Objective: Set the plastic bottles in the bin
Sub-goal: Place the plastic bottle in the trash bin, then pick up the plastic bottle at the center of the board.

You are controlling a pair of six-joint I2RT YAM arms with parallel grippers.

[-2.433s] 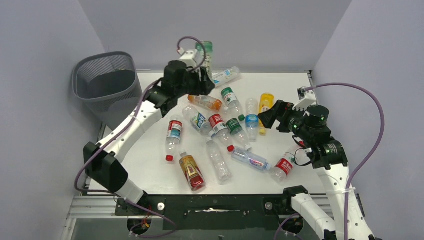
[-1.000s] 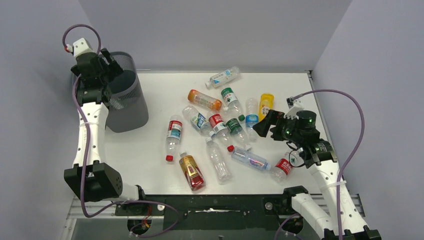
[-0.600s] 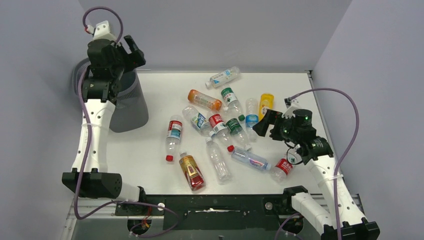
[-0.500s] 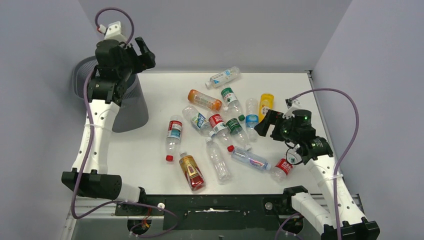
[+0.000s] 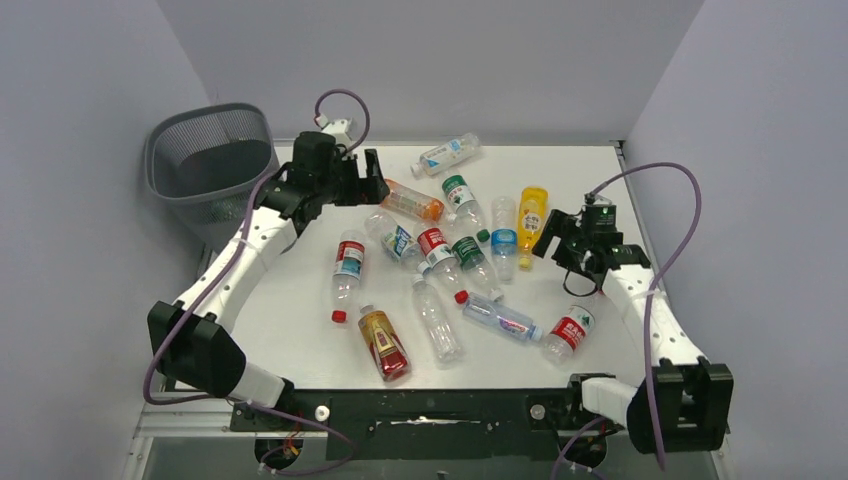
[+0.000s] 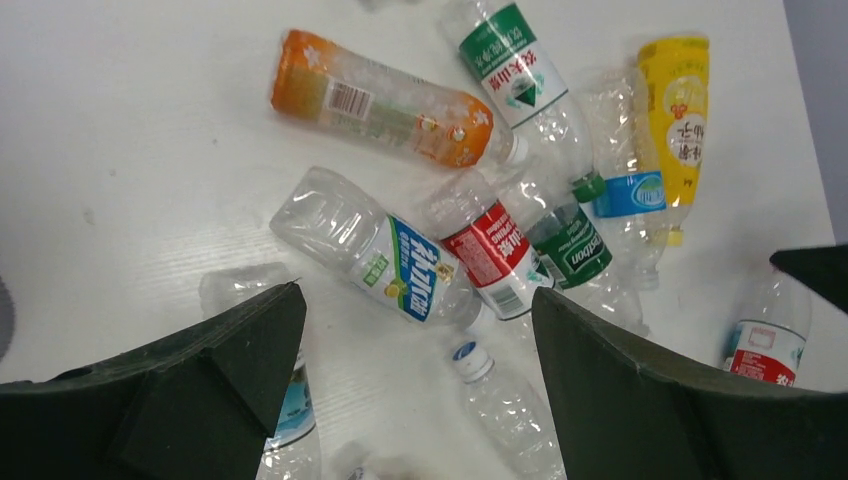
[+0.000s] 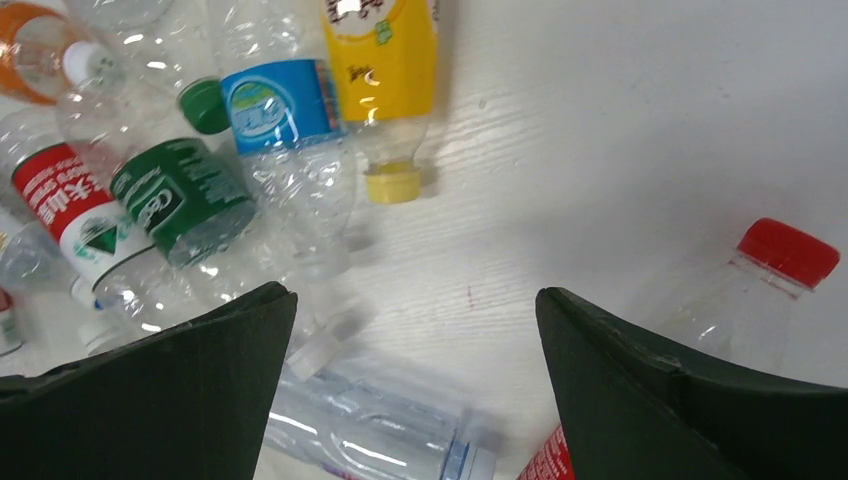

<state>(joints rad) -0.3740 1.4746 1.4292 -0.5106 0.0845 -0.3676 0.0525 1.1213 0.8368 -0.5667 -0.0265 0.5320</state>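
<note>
Now my left gripper (image 5: 368,182), back from the bin (image 5: 215,130), hangs wide and empty by the orange bottle (image 5: 410,201); right gripper (image 5: 552,240) likewise, seemingly empty.

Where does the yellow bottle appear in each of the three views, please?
Top external: yellow bottle lies right of centre, cap toward the arms.
Left wrist: yellow bottle in the upper right corner.
Right wrist: yellow bottle at top centre, cap pointing down.
Shared landmark: the blue-labelled bottle lying alongside it.
</note>
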